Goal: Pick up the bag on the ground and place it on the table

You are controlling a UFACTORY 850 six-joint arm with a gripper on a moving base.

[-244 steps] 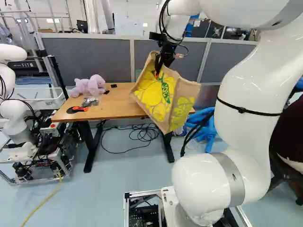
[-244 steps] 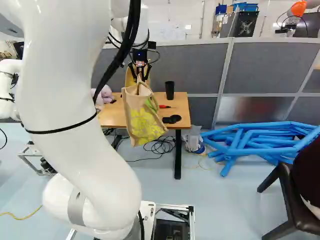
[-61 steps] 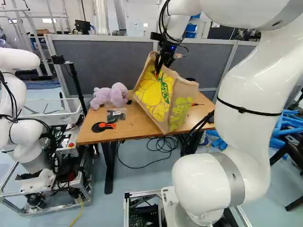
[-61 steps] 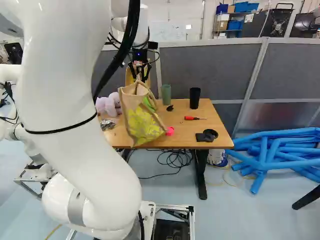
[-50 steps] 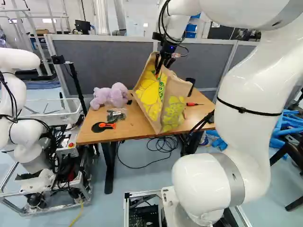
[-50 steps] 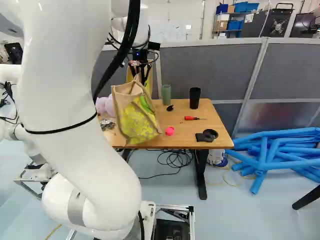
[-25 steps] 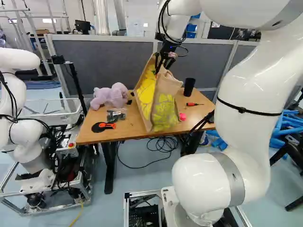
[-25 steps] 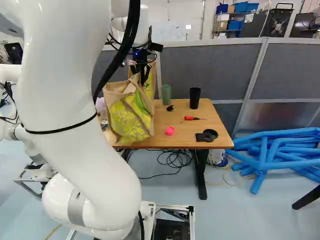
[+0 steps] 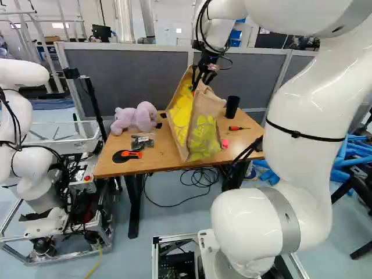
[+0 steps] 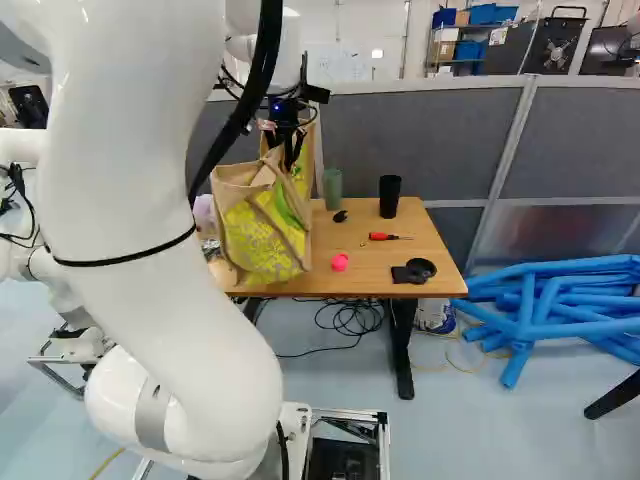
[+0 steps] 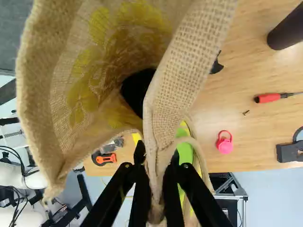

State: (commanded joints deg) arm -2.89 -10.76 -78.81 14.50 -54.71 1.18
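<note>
Two black fingers (image 10: 289, 158) pinch bag (image 9: 203, 131), soft top edge squeezed between them; rest of bag is below fingers, over worktop (image 9: 158, 158).

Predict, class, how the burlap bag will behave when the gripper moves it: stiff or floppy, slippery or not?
The burlap bag is probably floppy, since its fabric bunches where the gripper pinches it. Its coarse weave suggests it is not very slippery. Its creased sides may slump if released.
</note>
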